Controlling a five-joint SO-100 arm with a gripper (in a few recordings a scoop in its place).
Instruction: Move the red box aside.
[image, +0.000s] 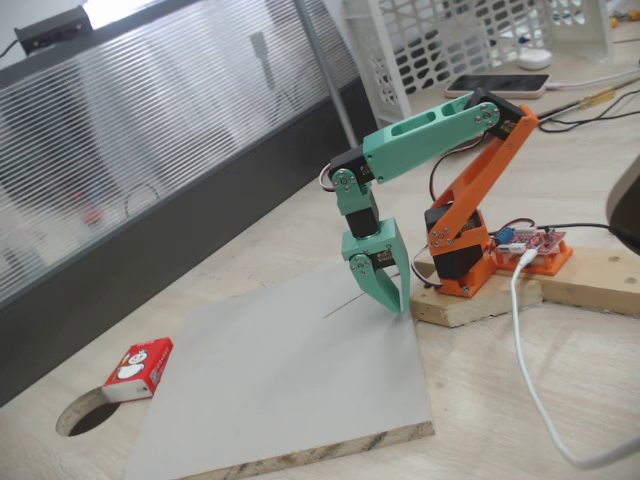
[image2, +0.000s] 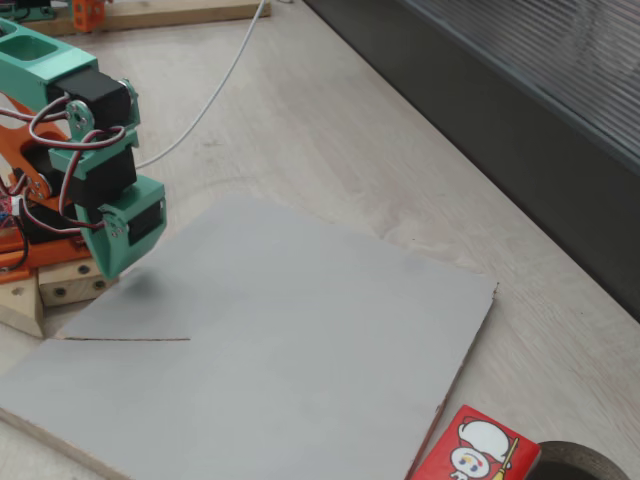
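The red box (image: 140, 368) is a small flat carton with a white cartoon figure on top. It lies on the wooden table just off the left edge of the grey board (image: 290, 380), next to a round hole (image: 90, 412). In the other fixed view the red box (image2: 472, 450) sits at the bottom edge, beside the grey board's (image2: 290, 340) corner. My green gripper (image: 398, 303) points down over the board's far right corner, far from the box. Its fingers are together with nothing held. Seen from the other side, the gripper (image2: 112, 265) hovers at the board's left corner.
The orange arm base stands on a wooden block (image: 590, 275) with a red circuit board (image: 540, 245) and a white cable (image: 525, 370) trailing over the table. A dark panel wall (image: 150, 250) runs along the back. A white basket (image: 450, 40) and a phone (image: 497, 85) lie far behind.
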